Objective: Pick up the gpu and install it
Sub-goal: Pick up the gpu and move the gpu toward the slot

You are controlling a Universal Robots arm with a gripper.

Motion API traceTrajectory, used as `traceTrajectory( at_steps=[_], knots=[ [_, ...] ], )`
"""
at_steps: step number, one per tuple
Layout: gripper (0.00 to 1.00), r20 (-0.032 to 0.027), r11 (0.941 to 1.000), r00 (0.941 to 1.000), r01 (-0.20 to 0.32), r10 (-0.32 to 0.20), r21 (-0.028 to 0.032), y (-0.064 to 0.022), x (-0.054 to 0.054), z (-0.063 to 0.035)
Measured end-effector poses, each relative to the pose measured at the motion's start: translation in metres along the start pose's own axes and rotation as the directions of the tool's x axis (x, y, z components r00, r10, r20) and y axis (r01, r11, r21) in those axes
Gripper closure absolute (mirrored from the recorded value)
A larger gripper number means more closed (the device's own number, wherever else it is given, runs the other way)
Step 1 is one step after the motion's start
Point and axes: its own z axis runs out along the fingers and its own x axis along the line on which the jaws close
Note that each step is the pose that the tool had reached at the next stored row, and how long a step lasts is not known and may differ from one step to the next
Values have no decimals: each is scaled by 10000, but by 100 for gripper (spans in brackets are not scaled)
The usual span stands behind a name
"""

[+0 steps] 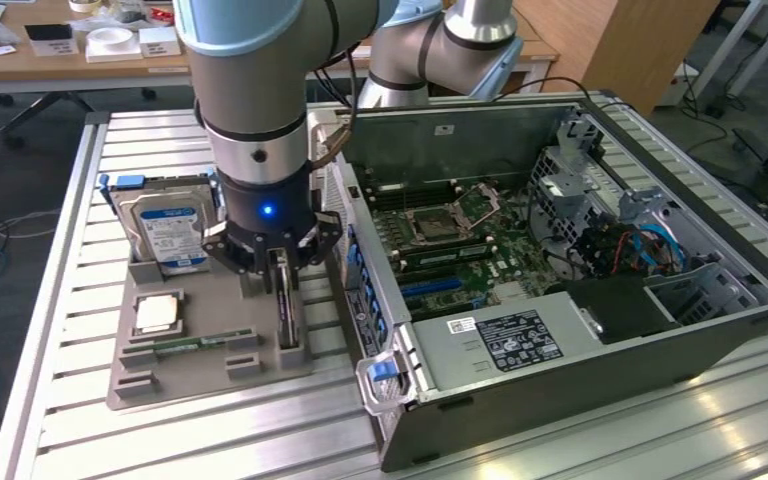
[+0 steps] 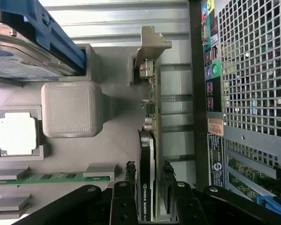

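We see the arm reaching straight down over a grey tray that lies on the slatted metal table, just beside an open computer case, on the exterior view's left of it.

The graphics card stands on its long edge in a slot of the tray, on the side nearest the case. The fingers are lowered around it. In the wrist view the black fingers stand wide, one on each side of the graphics card, at the end with the black cover. We make out a slim gap on either side, so they straddle the card without squeezing it. The silvery metal bracket is at the card's other end, away from the fingers.

Elsewhere in the tray, a hard drive with a blue label stands upright in its own slot, a square processor lies flat in a recess, and a narrow green memory stick lies in a groove near it.

The case lies on its side with the panel off, and its main board faces up. The wrist view shows the case's perforated rear wall close beside the card.
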Motion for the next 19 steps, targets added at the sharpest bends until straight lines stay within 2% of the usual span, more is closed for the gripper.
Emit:
traceTrajectory(
  at_steps=[8, 19],
  knots=[
    [64, 0, 10000, 10000, 0, 0, 0, -4, 3, 113],
    [64, 1, 10000, 10000, 0, 0, -1, 27, 6, 141]
  ],
)
